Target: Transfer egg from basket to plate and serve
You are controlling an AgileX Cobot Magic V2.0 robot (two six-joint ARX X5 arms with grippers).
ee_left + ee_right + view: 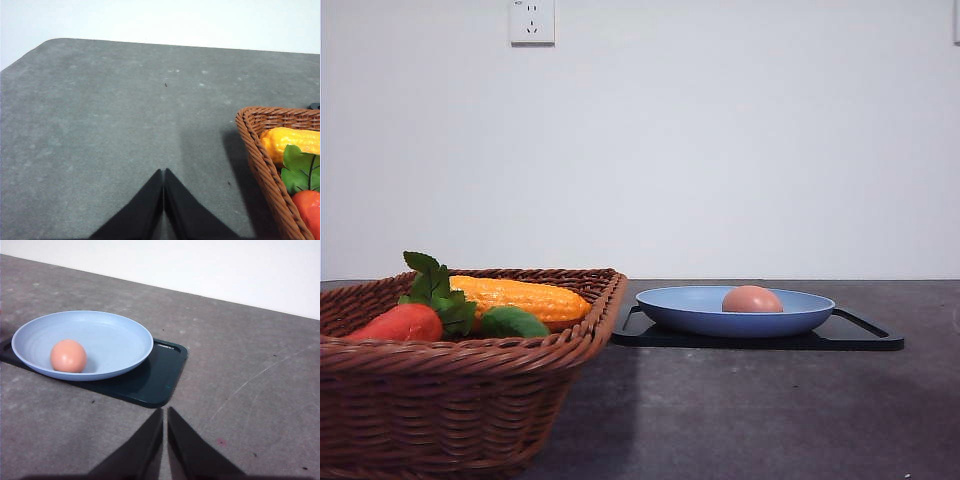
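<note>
White wall fills the background, with one socket [532,21] high up, and a dark grey surface [740,410] carries everything I can see. On my front camera I count one basket [450,395] at the left, one plate [734,311] to its right, and one black tray [860,335] under that plate. One egg [752,299] lies in the plate, well apart from the basket. Inside the basket I count at least four items: one corn cob [525,297], one red-orange vegetable [400,322], a bunch of green leaves [440,290] between them and a smooth green vegetable.

My left pincer [164,172] has its two fingers pressed together with nothing between them, over bare surface beside the basket's corner. My right pincer [165,411] is likewise pressed together and pinching nothing, near the tray's corner, apart from the plate and egg.
</note>
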